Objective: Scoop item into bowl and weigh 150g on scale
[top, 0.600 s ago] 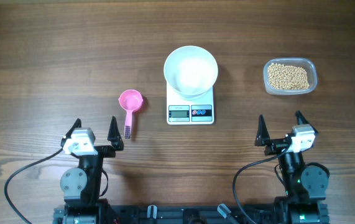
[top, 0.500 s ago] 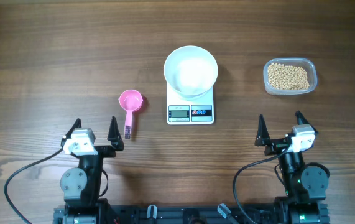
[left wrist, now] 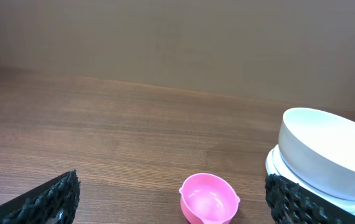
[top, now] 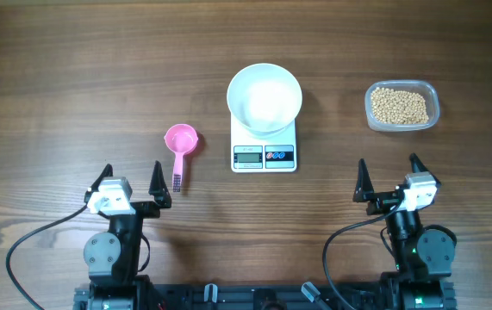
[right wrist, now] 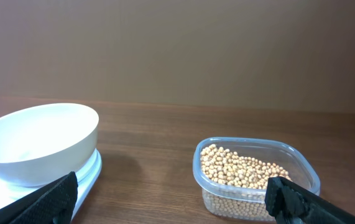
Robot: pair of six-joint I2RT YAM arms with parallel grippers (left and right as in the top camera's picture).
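A brown wood-grain table (top: 73, 69) is seen from above. At its middle a small flat white square kitchen scale (top: 264, 156) with a grey display and two dark round buttons is placed. A round, deep, plain white bowl (top: 264, 97) is set on its platform, and the bowl's inside is shown plain white.

To the right of the scale, well apart from it, a clear rounded-rectangular plastic tub (top: 432, 96) is found, and the small round beige-tan beans (top: 399, 106) are all contained in it. To the left of the scale a pink plastic scoop (top: 180, 139) is laid flat. Its round cup is turned toward the far side and its short handle toward the near edge.

Both arms are folded back at the near edge, with a black cable (top: 30, 241) looped out beside each base.

The left gripper (top: 132, 176) is pointed toward the far side, well above the wood, with the scoop just ahead of its right finger. Its jaws are spread wide. In the left wrist view the pink cup is framed between the two black fingers (left wrist: 46, 202), and part of the bowl is seen beyond the right one.

The right gripper (top: 389, 168) is aimed the same way, with the tub ahead of it. Its jaws are likewise spread wide, and the bowl and the tub are seen between them in the right wrist view.
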